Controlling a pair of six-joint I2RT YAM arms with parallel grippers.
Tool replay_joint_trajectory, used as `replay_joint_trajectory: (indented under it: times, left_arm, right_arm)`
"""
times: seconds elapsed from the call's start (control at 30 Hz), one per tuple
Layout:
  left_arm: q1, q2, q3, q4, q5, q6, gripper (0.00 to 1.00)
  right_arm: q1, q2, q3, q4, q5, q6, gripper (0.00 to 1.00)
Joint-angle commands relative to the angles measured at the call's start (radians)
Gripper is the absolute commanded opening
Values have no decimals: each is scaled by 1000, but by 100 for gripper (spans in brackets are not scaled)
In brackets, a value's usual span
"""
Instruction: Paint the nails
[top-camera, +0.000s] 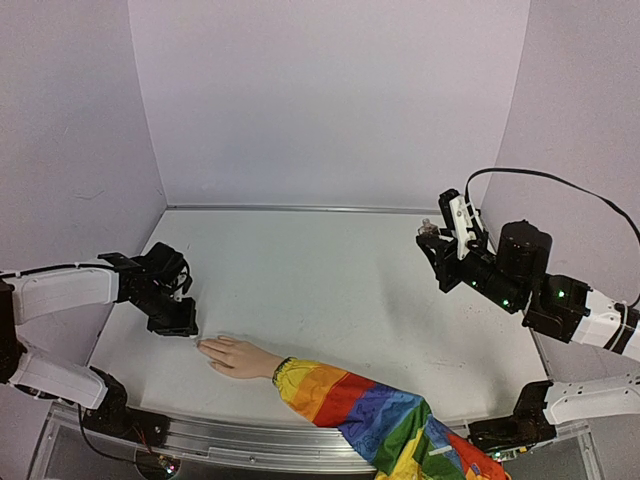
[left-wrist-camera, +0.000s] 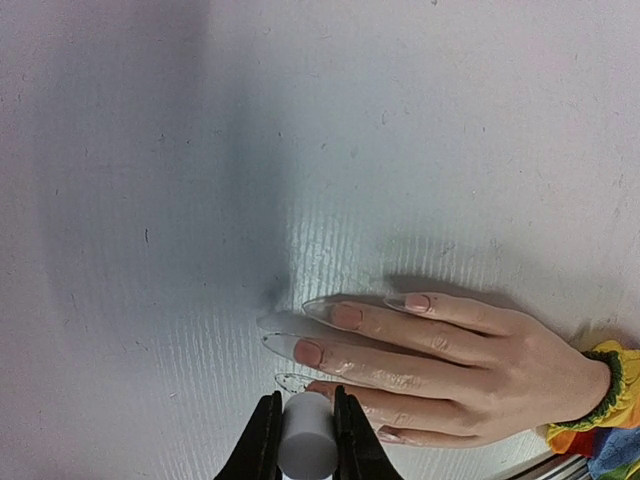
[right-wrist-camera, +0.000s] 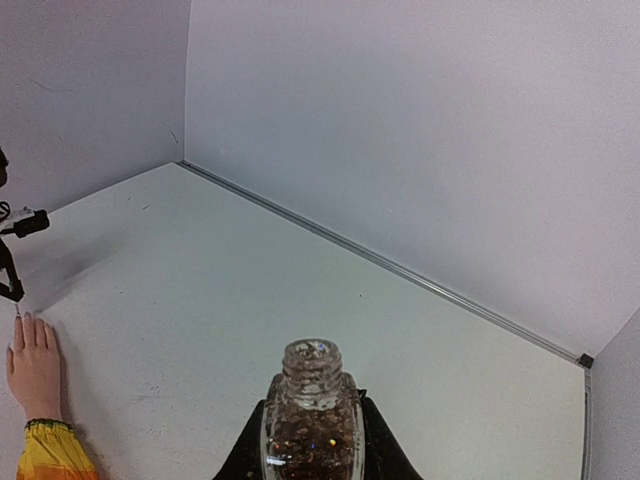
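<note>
Lower centre, the left tool (left-wrist-camera: 305, 402) clenches a white handle (left-wrist-camera: 307, 445) by the nails (left-wrist-camera: 345, 316): thin, stiff, likely slick, wanting light strokes. The right tool (right-wrist-camera: 312, 445) grips the open bottle (right-wrist-camera: 312, 395).

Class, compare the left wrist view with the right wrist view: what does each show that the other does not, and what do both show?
Left wrist only: the nails close up, with long clear tips, and a white cylinder clamped in the left gripper. Right wrist only: an uncapped bottle of speckled dark contents held in the right gripper, plus the back walls. Both: the mannequin hand, its rainbow sleeve and the white table.
</note>
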Motion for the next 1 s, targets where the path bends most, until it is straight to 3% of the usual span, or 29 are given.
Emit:
replay_joint_trajectory:
  times: [0.0, 0.73, 0.97]
  left_arm:
    - [-1, 10, 39, -8, -27, -1, 0]
    - [-1, 31, 54, 8, -151, 20, 0]
    - [-1, -27, 63, -17, -106, 15, 0]
  right_arm:
    - [-4, -4, 18, 51, 4, 9, 0]
    - [-4, 4, 16, 51, 6, 9, 0]
    - [-4, -4, 15, 51, 4, 11, 0]
